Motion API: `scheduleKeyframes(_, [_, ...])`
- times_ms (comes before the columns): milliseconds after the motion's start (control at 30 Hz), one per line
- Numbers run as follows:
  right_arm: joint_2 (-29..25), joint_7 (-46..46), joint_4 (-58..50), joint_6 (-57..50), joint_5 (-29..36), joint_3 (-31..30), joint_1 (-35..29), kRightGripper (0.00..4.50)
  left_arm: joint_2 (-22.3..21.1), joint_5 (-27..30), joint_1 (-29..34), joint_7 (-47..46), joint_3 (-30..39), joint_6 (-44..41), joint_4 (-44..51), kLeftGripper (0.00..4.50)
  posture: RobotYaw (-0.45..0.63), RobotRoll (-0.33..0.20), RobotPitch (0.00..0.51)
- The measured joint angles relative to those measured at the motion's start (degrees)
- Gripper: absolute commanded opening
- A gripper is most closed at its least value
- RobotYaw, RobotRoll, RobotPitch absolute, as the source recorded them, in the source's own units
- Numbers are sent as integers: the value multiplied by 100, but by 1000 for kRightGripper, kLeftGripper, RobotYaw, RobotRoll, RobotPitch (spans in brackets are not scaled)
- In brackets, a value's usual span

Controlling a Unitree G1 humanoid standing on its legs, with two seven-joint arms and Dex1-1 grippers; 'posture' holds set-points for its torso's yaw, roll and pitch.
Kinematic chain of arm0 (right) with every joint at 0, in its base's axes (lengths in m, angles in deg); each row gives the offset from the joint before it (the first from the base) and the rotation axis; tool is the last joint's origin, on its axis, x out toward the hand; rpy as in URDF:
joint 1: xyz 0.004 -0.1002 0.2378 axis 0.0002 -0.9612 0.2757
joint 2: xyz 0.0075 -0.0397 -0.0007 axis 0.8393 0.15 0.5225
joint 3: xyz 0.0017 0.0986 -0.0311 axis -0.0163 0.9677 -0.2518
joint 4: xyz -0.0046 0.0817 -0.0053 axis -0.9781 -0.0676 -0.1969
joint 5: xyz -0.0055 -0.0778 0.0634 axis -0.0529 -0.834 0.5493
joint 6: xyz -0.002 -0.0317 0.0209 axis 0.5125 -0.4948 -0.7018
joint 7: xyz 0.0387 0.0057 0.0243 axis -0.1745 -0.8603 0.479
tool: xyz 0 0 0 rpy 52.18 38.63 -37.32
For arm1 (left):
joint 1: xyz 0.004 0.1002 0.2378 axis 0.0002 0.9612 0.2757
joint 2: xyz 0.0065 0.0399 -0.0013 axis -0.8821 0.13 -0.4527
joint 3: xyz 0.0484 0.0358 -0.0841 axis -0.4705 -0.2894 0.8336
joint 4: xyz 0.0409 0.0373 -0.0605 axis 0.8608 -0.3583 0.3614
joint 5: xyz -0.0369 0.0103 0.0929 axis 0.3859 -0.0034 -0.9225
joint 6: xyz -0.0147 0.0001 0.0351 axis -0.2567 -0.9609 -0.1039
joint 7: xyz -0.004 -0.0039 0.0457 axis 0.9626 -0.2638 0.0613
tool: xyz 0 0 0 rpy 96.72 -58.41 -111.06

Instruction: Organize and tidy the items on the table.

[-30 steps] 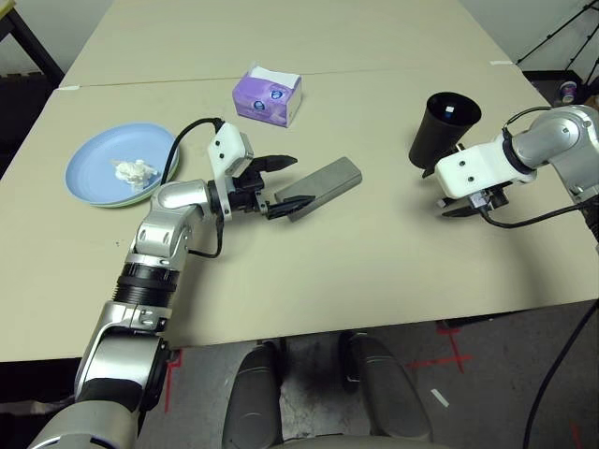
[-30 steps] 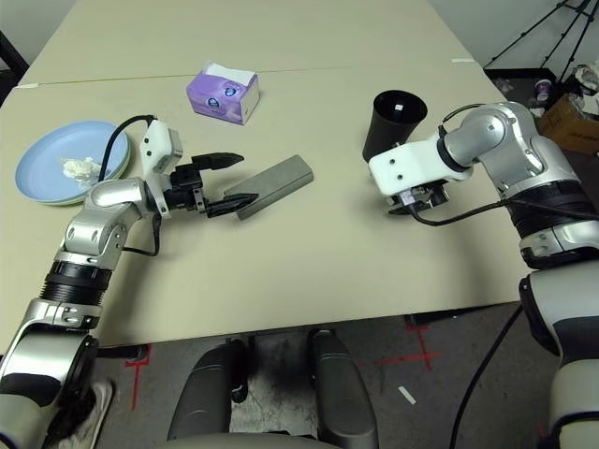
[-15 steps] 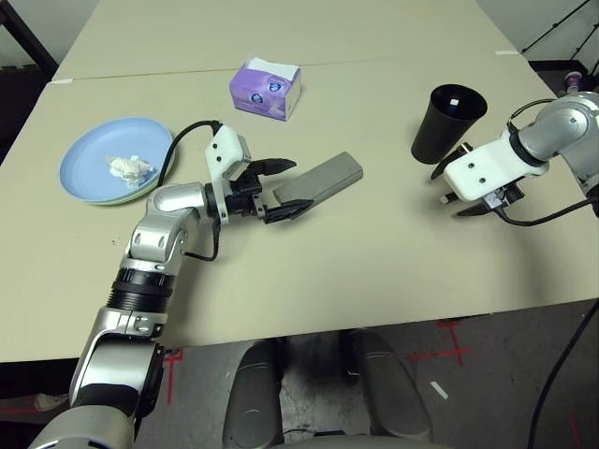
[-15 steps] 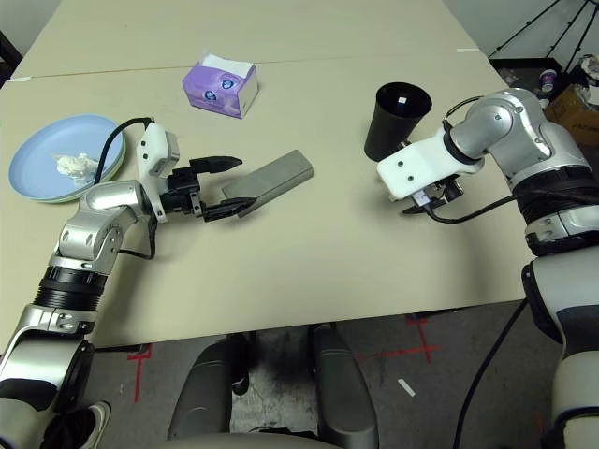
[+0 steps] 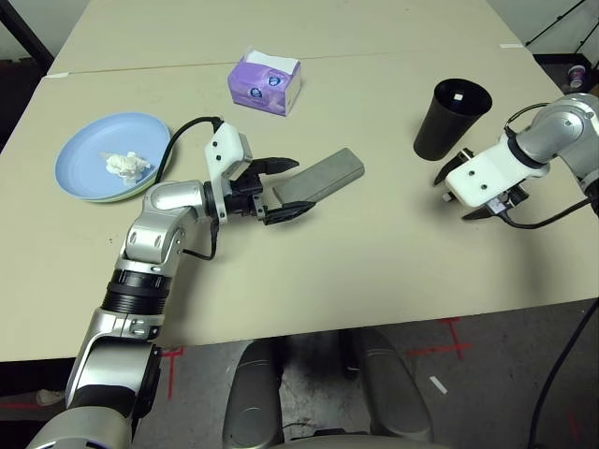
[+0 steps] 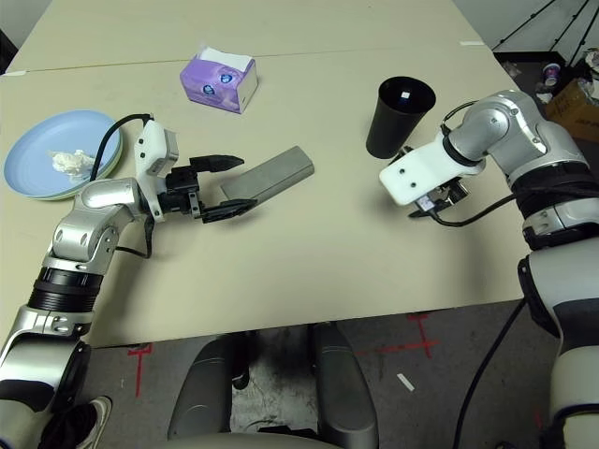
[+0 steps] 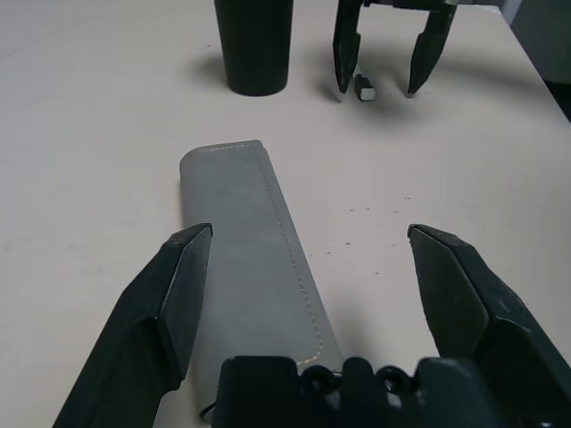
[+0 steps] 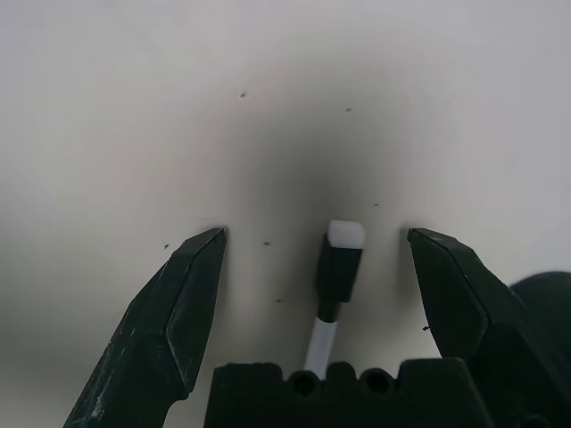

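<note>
Head stereo pair above table (image 5: pixel 374 253), wrist cameras close, along fingers (image 7: pixel 169 303)

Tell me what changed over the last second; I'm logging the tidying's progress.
The right pincer tipped slightly further down over the small pen; nothing was gripped or released. The left pincer stays open at the grey case; cup, plates and tissue box are unmoved. The camera itself shifted.

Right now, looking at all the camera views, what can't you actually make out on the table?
- Small pen: right wrist view, its lower end is hidden behind the right gripper; head views hide it under that hand.
- Black cup: contents too dark to tell; left wrist view cuts off its top.
- Glasses case: left wrist view, near end hidden by the left gripper.
- Green plate: mostly covered by the blue plate.
</note>
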State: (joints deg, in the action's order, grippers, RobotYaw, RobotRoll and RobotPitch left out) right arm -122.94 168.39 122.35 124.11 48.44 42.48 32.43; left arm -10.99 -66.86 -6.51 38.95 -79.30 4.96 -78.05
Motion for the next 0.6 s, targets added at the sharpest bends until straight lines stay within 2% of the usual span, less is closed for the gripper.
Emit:
scheduleKeyframes(267, [123,-104,297,219,-169,-36,185,4491,-18,3,52,27,4,0,119,4500,-43,0,273])
scheduleKeyframes(600, [308,-355,690,444,-394,-192,455,4491,37,227,209,-376,186,-220,400,4500,-27,0,272])
